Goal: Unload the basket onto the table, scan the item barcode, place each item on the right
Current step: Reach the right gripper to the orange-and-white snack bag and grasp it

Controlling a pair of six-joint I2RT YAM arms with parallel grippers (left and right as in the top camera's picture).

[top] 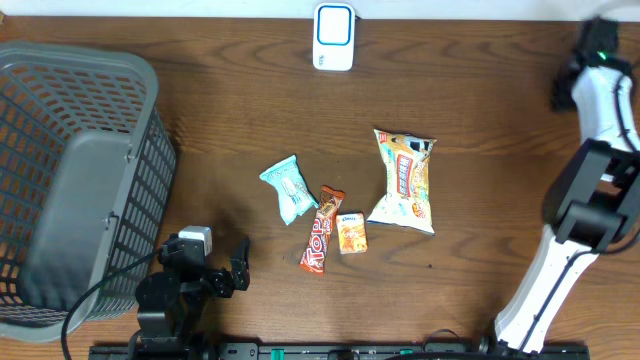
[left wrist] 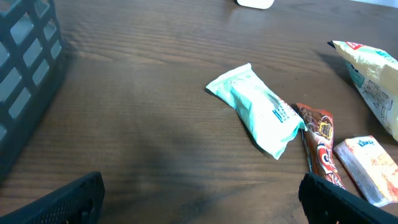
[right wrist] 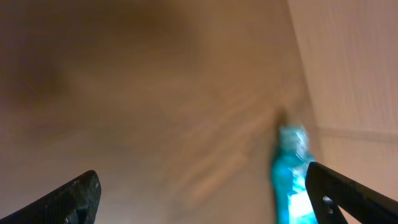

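A brown wooden table (top: 250,110) fills the overhead view. A grey slatted plastic basket (top: 150,200) takes up its left side and runs off the left edge of the picture.

The white and black right arm (top: 590,200) rises along the right edge, well apart from the goods. In its wrist view the right gripper (right wrist: 202,174) has its two dark fingers spread wide with nothing between them. That view is badly blurred: only brown wood, a pale surface at the right and a bright blue smear whose nature I cannot tell.

The black left arm (top: 170,295) sits low at the near edge, just beside the basket's near right corner. The left gripper (left wrist: 202,179) also stands with its jaws wide apart, empty, above bare wood, and it faces the goods.

The items to be scanned lie loose in the middle of the table:
- A yellow and white snack bag (top: 405,180) lies flat, farthest right.
- A teal packet (top: 288,188) lies farthest left and is nearest the left gripper.
- A red and orange chocolate bar (top: 320,230) lies aslant, its upper end just beside the teal packet.
- A small orange carton (top: 351,232) lies between the bar and the bag's lower corner.

No barcode can be made out on any of them.

A white and blue scanner (top: 333,37) stands at the far edge, well apart from the items.
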